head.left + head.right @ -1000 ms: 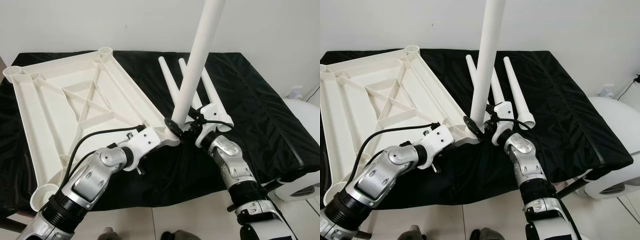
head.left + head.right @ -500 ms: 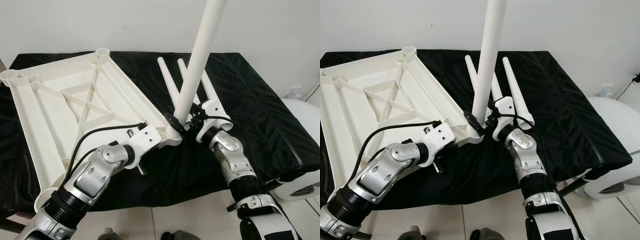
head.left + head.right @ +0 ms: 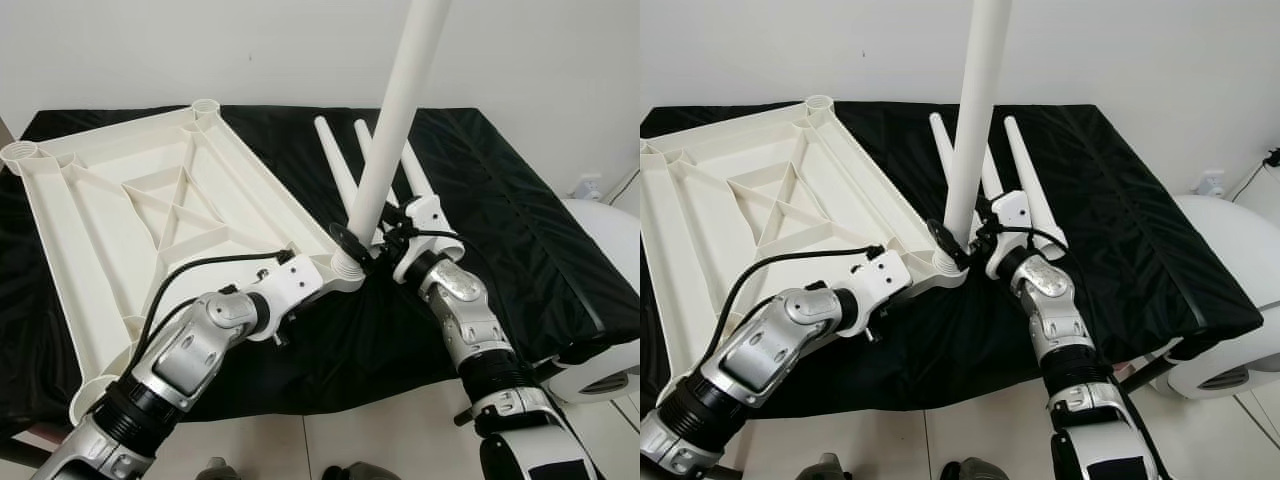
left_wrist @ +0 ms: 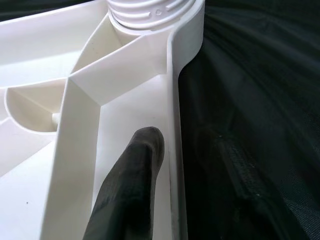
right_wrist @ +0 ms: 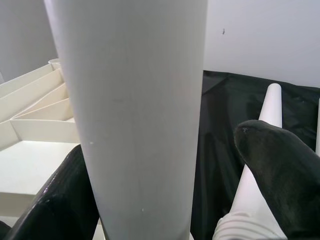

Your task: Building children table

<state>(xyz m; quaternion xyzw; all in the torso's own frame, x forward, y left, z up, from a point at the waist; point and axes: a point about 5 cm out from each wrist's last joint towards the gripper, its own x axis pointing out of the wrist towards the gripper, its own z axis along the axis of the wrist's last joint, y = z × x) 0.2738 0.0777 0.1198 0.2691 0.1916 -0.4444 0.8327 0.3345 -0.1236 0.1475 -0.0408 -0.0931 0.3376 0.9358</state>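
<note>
Tabletop [image 3: 150, 200] lying upside down on black cloth [image 3: 520, 220], upper left of frame. Right gripper [image 3: 362, 247] open around upright leg [image 3: 395, 120] w/ base sitting in corner socket [image 3: 347, 268], frame center. Left gripper [image 4: 131, 185] pressing on tabletop rim; finger spacing unclear. Spare legs [image 3: 335, 165] lying behind.

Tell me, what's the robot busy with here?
It is assembling a small table. The white ribbed plastic tabletop lies upside down on the black cloth. The right pincer is open around a white tapered plastic leg upright in a corner socket, while the left pincer steadies the tabletop's rim. Spare legs lie nearby.
</note>
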